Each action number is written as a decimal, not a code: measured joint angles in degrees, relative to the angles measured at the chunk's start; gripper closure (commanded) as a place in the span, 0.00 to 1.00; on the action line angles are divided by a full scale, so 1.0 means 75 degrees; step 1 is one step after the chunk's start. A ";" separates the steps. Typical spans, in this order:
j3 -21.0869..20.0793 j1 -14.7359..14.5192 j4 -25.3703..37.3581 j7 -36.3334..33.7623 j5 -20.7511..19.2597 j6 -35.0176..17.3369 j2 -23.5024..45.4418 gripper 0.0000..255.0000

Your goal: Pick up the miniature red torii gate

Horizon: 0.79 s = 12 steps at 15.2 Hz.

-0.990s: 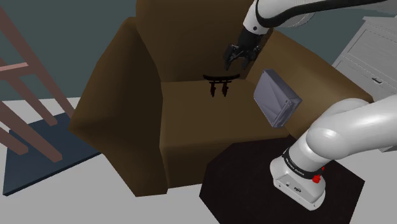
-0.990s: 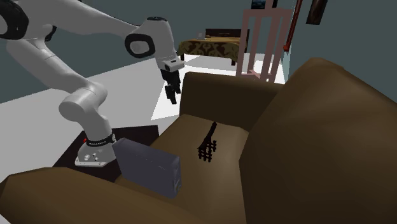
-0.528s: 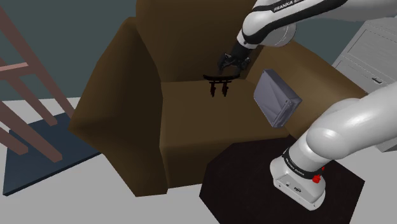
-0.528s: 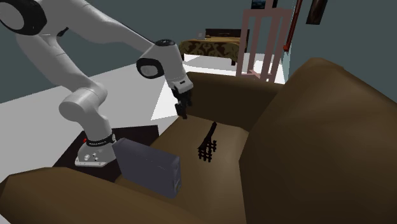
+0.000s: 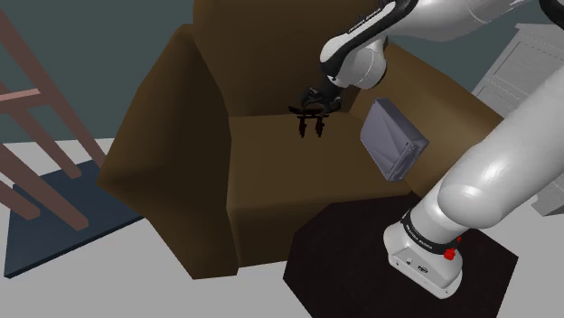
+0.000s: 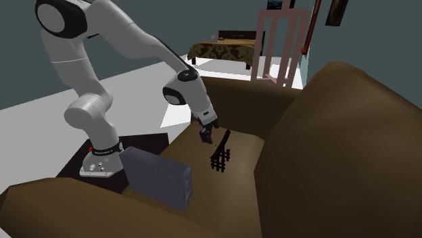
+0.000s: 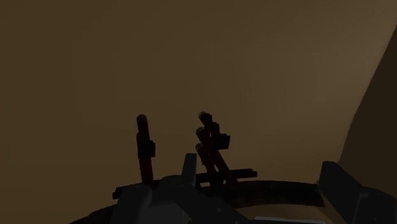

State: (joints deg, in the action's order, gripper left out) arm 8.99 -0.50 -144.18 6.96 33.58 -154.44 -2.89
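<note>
1. Compared with half a second ago, the gripper (image 5: pixel 312 100) has come lower and a little toward the shoulder view's left. It is now directly at the top beam of the miniature torii gate (image 5: pixel 310 123). The gate itself has not moved.
2. The gate looks almost black, with only a dark red tint. It stands upright on the seat of the brown armchair (image 5: pixel 176 135), near the back rest, well apart from the grey cushion (image 5: pixel 393 140) that leans at the seat's side.
3. In the second exterior view the white arm rises from its base, bends at the top and slopes down over the armrest. The gripper (image 6: pixel 205 136) is at the far end of the gate (image 6: pixel 220 156).
4. In the wrist view the two fingers (image 7: pixel 347 188) stand wide apart, holding nothing. The gate (image 7: pixel 212 143) is beyond their tips, reaching out past the left one. I cannot tell whether they touch it.
</note>
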 measured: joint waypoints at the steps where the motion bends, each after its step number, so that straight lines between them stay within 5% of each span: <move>1: 0.0045 -0.0018 0.0185 0.0348 0.0475 -0.0132 0.0324 0.00; 10: -0.0228 0.0056 0.0588 0.1938 0.2430 -0.0760 0.1534 0.00; 11: -0.0238 0.0065 0.0595 0.1987 0.2480 -0.0774 0.1563 1.00; 12: -0.0244 0.0068 0.0602 0.2008 0.2504 -0.0781 0.1579 1.00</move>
State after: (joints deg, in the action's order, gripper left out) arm 7.16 0.01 -139.66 22.02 52.35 -160.30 8.95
